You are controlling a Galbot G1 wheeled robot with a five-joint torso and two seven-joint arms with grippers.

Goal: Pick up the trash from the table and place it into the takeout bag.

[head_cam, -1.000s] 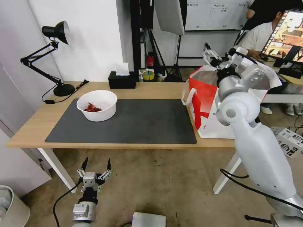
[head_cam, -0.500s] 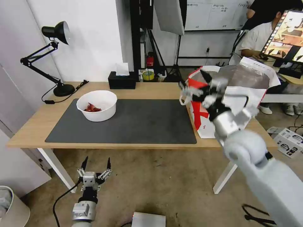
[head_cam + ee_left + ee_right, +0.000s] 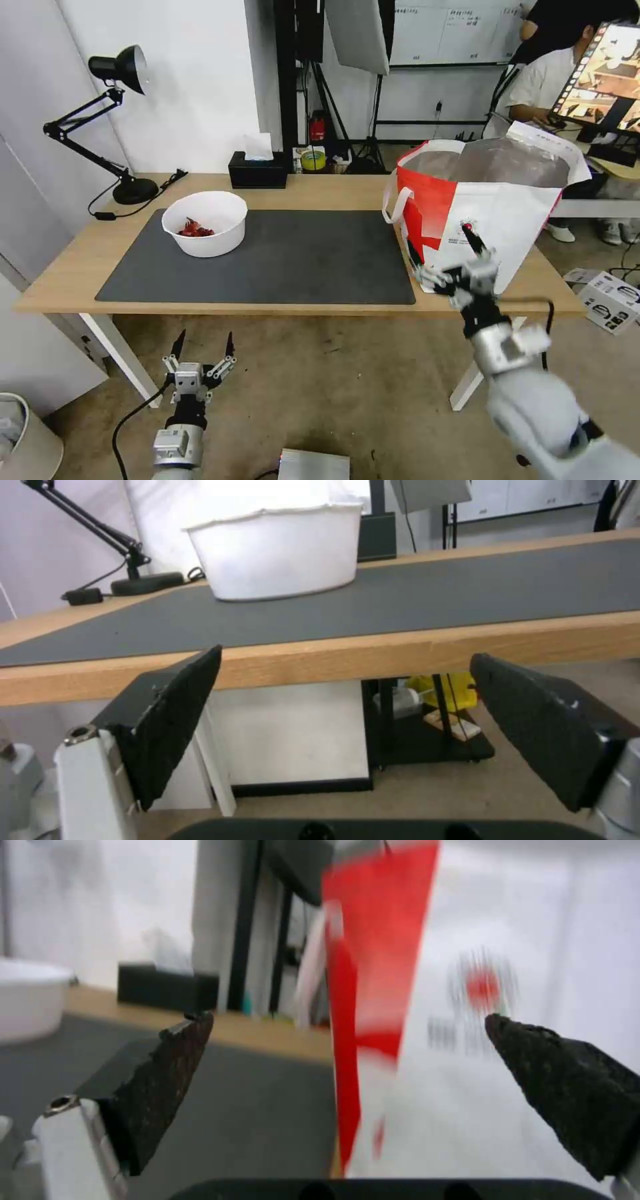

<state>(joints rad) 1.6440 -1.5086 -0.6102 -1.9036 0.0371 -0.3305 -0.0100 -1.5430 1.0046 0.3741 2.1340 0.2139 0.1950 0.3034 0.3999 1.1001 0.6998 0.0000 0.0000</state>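
With only the white bowl (image 3: 205, 223) of red scraps left on the mat, the surface (image 3: 320, 190) held the takeout bag (image 3: 480, 207) at its right end. The empty right end effector (image 3: 453, 267), jaws apart, hung just before the bag and should draw back to below the table's front edge; the left end effector (image 3: 202, 353) waited spread below the edge

no readable text, takeout bag (image 3: 493, 213) logo illegible

Table (image 3: 320, 190): mat (image 3: 300, 260) laid centrally; bowl (image 3: 205, 223) set on mat's left part; takeout bag (image 3: 480, 207) stood at right end, just beside mat; tissue box (image 3: 258, 170) placed behind mat; lamp (image 3: 110, 120) at rear left.
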